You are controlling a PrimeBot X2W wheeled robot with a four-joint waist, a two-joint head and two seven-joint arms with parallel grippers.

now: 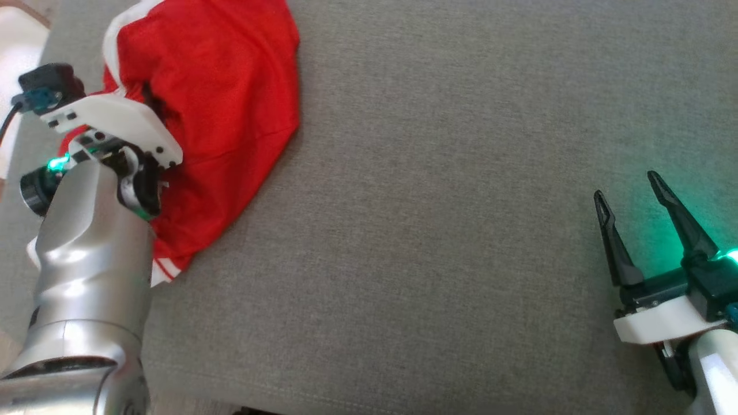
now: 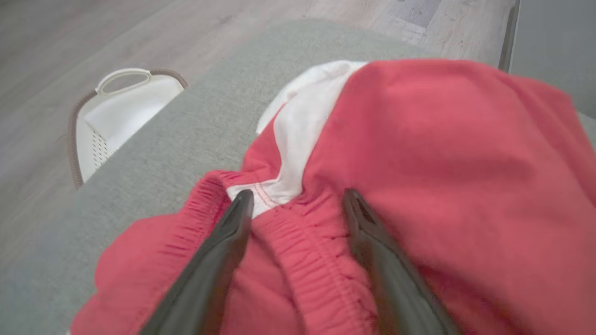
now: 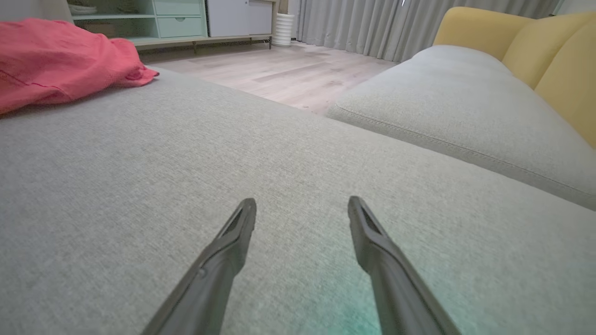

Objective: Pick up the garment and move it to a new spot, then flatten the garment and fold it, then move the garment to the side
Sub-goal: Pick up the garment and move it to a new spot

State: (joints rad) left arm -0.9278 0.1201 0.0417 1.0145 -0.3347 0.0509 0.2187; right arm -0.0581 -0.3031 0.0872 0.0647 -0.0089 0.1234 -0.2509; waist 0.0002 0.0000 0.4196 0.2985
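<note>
At the upper left of the head view the silver left arm [image 1: 92,259] reaches up-frame, its wrist bent over the one pair of red shorts [image 1: 230,86], white-striped and bunched on the grey sofa cushion [image 1: 432,230]. The left end effector [image 2: 298,197] is spread wide, its two fingers straddling the elastic waistband [image 2: 307,260] without clamping it. At lower right, the right end effector [image 1: 627,187] points up-frame, likewise spread wide and empty, well apart from the shorts.

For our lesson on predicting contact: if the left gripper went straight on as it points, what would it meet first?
The left gripper, jaws open, would likely meet the red garment first, at its gathered waistband beside the white panel; how near the tips are is unclear.
</note>
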